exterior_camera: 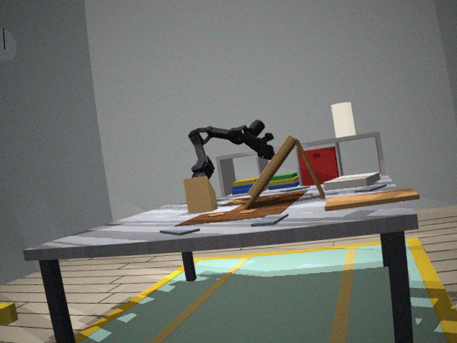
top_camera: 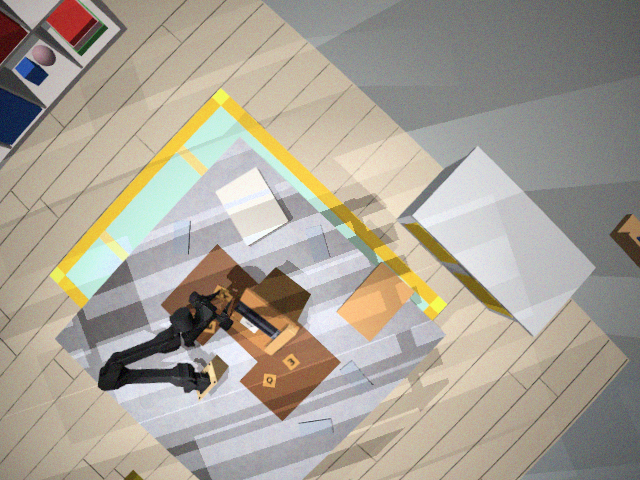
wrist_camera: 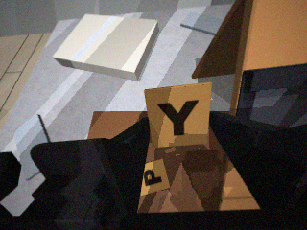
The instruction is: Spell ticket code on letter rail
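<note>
The step in hand looks like bringing a letter to the rail's entry. The gripper (top_camera: 227, 311) (exterior_camera: 272, 155) (wrist_camera: 177, 118) pinches the Y tile (wrist_camera: 178, 112), which stands upright between its fingers, letter towards the wrist view. Seen from above, with twelve at the picture's top, the gripper hangs at about ten o'clock from the board (top_camera: 279, 345) (exterior_camera: 270, 171) (wrist_camera: 278, 38), near one end of the dark rail (top_camera: 256, 320) (wrist_camera: 273, 91).

A P tile (wrist_camera: 154, 178) lies loose below the Y in the wrist view; the 3 tile (top_camera: 291, 361) is at five o'clock from the board, the Q tile (top_camera: 269, 380) at six. The ticket (top_camera: 249, 323) is too small to read, so whether Y is due cannot be told.

If this is the open end, the next move calls for matching the tile to the rail's slope, sliding it towards four o'clock until home, then releasing. A skewed entry could jam it.
</note>
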{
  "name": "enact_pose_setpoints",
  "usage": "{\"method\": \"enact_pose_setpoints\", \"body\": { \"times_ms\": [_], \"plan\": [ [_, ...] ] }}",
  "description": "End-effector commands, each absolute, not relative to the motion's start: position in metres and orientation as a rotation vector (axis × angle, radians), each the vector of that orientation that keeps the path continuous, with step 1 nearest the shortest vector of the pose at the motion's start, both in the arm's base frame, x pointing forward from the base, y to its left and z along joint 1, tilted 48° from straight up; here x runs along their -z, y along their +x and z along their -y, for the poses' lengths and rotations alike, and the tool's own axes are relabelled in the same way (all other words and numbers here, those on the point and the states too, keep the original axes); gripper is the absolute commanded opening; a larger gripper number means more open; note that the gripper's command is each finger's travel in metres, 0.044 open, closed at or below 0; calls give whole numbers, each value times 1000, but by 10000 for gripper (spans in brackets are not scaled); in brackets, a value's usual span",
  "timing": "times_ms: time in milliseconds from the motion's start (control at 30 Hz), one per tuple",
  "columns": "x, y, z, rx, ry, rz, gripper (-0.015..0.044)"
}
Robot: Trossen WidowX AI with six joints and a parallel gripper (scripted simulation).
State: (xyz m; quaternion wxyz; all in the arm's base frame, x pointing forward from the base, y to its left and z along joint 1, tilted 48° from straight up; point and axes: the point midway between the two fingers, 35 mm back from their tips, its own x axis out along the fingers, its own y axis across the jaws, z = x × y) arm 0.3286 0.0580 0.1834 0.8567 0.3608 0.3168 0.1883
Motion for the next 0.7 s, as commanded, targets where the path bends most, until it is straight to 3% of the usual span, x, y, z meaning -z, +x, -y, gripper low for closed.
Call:
{"method": "enact_pose_setpoints", "body": {
  "times_ms": [0,667],
  "plan": [
    [-182,329,-57,-402,756,-666,0],
    [-174,330,-50,-401,756,-666,0]
  ]
}}
